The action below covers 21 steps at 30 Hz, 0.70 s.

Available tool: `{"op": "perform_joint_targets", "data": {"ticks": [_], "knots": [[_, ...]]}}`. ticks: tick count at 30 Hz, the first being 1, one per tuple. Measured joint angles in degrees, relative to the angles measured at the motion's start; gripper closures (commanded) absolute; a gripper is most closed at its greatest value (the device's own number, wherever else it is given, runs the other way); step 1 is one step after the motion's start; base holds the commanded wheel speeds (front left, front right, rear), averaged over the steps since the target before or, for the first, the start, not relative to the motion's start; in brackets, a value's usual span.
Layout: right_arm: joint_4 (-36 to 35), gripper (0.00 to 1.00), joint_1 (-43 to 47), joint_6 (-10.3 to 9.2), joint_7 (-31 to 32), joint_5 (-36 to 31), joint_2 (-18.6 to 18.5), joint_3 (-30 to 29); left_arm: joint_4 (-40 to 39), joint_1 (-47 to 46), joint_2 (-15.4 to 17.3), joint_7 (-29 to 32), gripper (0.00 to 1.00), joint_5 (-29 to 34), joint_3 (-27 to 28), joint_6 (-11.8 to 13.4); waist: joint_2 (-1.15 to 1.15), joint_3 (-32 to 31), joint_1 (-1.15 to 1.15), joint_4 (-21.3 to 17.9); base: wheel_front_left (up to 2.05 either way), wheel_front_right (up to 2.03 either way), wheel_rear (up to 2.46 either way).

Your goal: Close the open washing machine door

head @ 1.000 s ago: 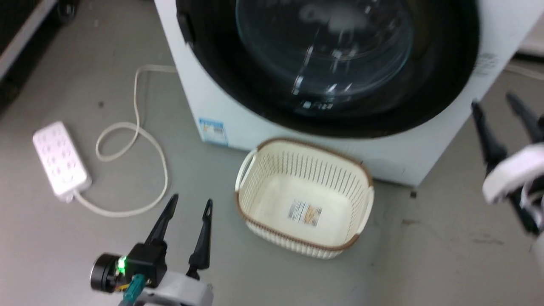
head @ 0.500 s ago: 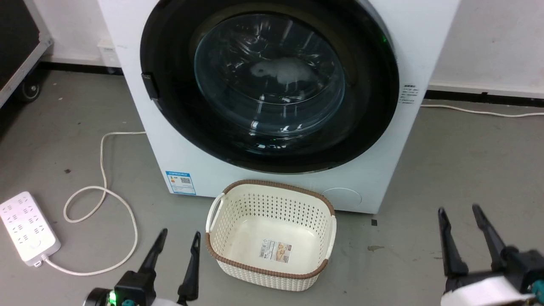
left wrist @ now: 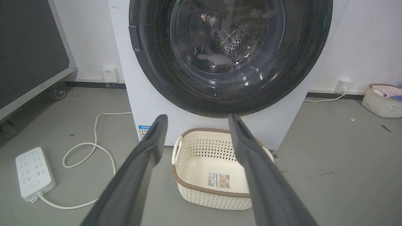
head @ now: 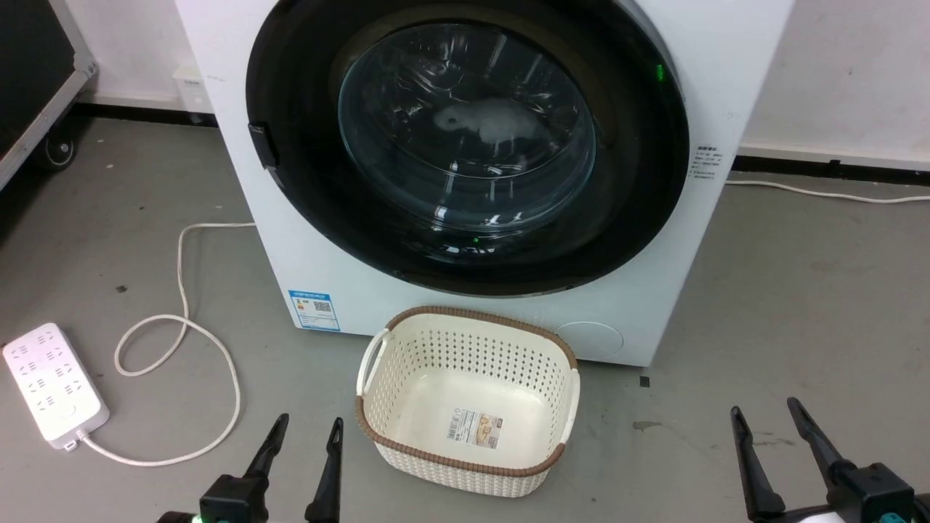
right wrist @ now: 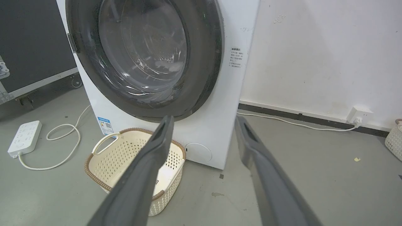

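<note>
1. The washing machine door (head: 465, 138) fills the upper middle of the head view. Its black ring lies flat against the white machine front, and no gap shows around its edge in either wrist view. Judged from that, it looks already swung to.
2. The left end effector (head: 309, 421) sits at the bottom left of the head view with its fingers spread and nothing between them. The right end effector (head: 764, 407) sits at the bottom right, also spread and empty. Both are well apart from the door.
3. Risk: none of the views shows whether the latch has caught. A door that only rests against the front could drift open again, so a firm press on the ring may still be needed.
4. Risk: the cream basket (head: 465, 476) stands on the floor just in front of the machine, below the door. An arm reaching low, or the wheeled base rolling forward, could knock it.
5. Risk: the looped cable (head: 182, 319) and power strip (head: 51, 381) lie at the left of the frame, where a wheel could snag them.
6. The door faces outward, toward the camera, with its glass bowl bulging inward. Being round, it has no long axis. A small dark tab (head: 261, 145) marks its left edge, and the hinge is hidden.
</note>
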Motion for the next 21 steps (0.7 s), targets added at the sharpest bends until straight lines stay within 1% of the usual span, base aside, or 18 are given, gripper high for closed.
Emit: {"op": "perform_joint_targets", "data": {"ticks": [3,4,5,6,7,8,14,17,18,21], "knots": [[0.0,0.0,0.0,0.0,0.0,0.0,0.0,0.0,-0.4,0.0,-0.1,0.0,0.0,0.0,0.3,0.0,0.0,0.0,0.0,0.1,0.0,0.0,0.0],[0.0,0.0,0.0,0.0,0.0,0.0,0.0,0.1,-0.4,0.0,-0.2,0.0,0.58,0.0,0.3,0.0,0.0,0.0,0.0,0.2,0.0,0.0,0.0],[0.1,0.0,0.0,0.0,0.0,0.0,0.0,0.1,-0.3,0.0,-0.2,0.0,1.0,0.0,0.3,0.0,0.0,0.0,0.0,0.2,0.0,0.0,0.0],[0.1,0.0,0.0,0.0,0.0,0.1,0.0,0.2,-0.3,0.0,-0.2,0.0,1.0,0.0,0.2,0.0,0.0,0.0,0.0,0.3,0.0,0.0,0.0],[0.3,0.0,0.0,0.0,0.0,0.7,0.0,0.4,-0.4,0.0,-0.2,0.0,0.87,0.1,0.6,0.0,0.0,-0.1,0.0,0.4,0.0,0.0,0.0],[0.4,0.0,0.0,0.0,0.0,0.9,0.0,0.5,-0.5,0.0,-0.3,0.0,0.0,0.1,0.6,0.1,0.0,-0.1,0.0,0.5,0.0,0.0,0.0],[1.1,0.0,0.0,0.0,0.0,1.4,0.0,0.5,-0.9,0.0,-0.5,0.0,0.0,0.6,-0.1,0.1,0.0,-0.2,0.0,0.9,0.0,0.0,0.0],[1.2,0.0,0.0,0.0,0.0,1.5,0.0,0.5,-2.3,0.1,-0.5,0.0,0.0,0.4,-0.1,-0.1,0.0,-0.3,0.0,1.0,0.0,0.0,0.0],[1.2,1.0,0.0,0.0,0.0,1.5,0.0,0.5,-2.6,0.0,-0.5,0.0,1.0,0.5,0.0,-0.1,0.0,-0.3,0.0,1.0,0.0,0.0,0.0],[1.2,1.0,0.0,0.0,0.0,1.5,0.0,0.6,-2.5,0.0,-0.5,0.1,1.0,0.5,0.0,-0.1,0.0,-0.3,0.0,1.0,0.0,0.0,0.0]]}}
